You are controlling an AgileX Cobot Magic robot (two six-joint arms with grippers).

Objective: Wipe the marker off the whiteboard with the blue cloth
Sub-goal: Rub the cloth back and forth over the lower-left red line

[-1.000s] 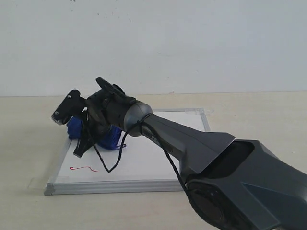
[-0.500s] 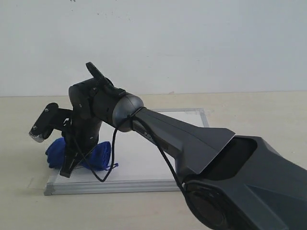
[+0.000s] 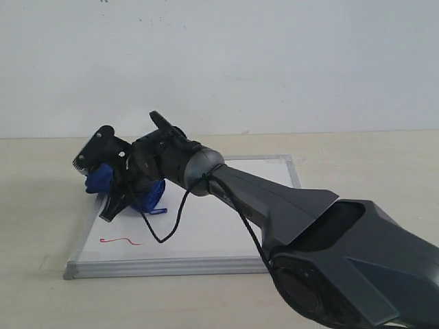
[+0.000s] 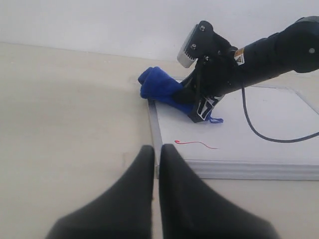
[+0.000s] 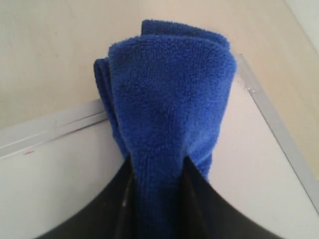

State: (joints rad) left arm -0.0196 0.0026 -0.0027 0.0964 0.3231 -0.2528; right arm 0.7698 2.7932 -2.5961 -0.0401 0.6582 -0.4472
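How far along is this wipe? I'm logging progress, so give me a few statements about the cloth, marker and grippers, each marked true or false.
1. The right gripper is clamped on the blue cloth. True.
2. The whiteboard is wiped clean. False: a red marker line shows near its front left corner.
3. The left gripper grips the cloth too. False: it is shut on nothing.
4. The cloth sits apart from the marker line. True.
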